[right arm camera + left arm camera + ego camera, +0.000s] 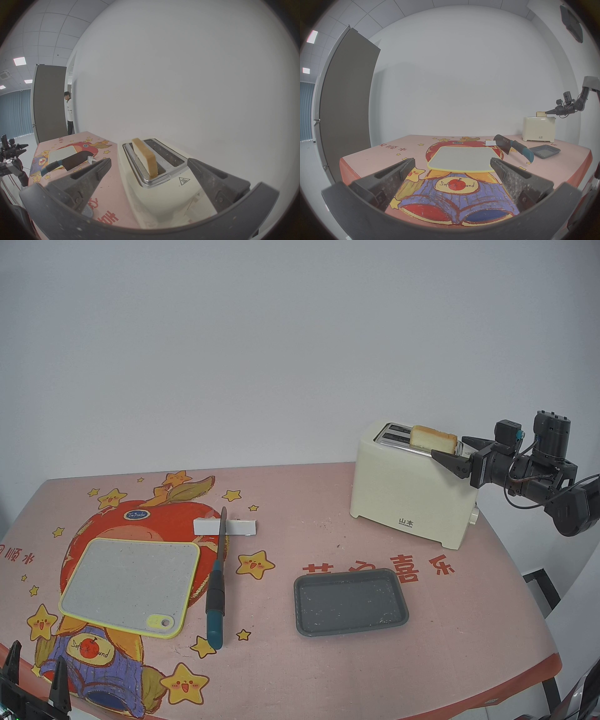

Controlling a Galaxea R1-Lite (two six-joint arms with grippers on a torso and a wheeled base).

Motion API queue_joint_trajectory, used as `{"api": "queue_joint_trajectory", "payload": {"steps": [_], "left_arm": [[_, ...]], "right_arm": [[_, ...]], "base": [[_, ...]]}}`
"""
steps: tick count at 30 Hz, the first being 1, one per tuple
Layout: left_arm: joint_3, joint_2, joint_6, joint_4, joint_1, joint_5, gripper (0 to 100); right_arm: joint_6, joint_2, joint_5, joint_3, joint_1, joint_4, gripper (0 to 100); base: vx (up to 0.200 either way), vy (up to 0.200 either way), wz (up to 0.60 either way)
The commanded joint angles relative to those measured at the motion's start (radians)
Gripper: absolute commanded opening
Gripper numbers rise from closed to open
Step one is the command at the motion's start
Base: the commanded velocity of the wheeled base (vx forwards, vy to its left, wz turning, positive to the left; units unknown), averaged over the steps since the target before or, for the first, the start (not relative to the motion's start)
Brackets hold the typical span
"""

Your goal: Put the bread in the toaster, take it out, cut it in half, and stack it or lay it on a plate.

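A slice of bread (432, 439) (144, 157) stands upright in the near slot of the cream toaster (412, 493) (162, 190) (539, 128), its top half sticking out. My right gripper (461, 454) (149, 165) hangs open just to the right of the toaster's top, level with the bread and not touching it. My left gripper (32, 671) (452, 167) is open and low at the table's front left corner. A green-rimmed cutting board (130, 585) (462, 158), a knife (216, 590) (517, 147) on a white rest and a grey plate (350, 602) (544, 151) lie on the table.
The pink table (325, 509) carries a cartoon apple print. The white knife rest (240, 527) lies behind the board. The wall stands close behind the toaster. The table's right edge runs just past the toaster.
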Motion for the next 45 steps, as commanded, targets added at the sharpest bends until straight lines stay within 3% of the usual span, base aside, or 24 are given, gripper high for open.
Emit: {"api": "queue_joint_trajectory", "payload": {"steps": [1, 10, 11, 45], "left_arm": [[0.018, -0.007, 0.0, 0.001, 0.0, 0.0, 100], [0.018, -0.007, 0.0, 0.001, 0.0, 0.0, 100], [0.018, -0.007, 0.0, 0.001, 0.0, 0.0, 100], [0.018, -0.007, 0.0, -0.001, 0.0, 0.0, 100]], "right_arm": [[0.001, -0.001, -0.006, -0.013, 0.019, 0.002, 100], [0.001, 0.002, -0.014, -0.007, 0.023, 0.002, 100], [-0.001, 0.004, -0.014, -0.008, 0.023, 0.002, 0], [0.013, -0.076, -0.014, -0.001, 0.02, -0.012, 0]], "base": [[0.0, 0.0, 0.0], [0.0, 0.0, 0.0], [0.0, 0.0, 0.0], [0.0, 0.0, 0.0]]}}
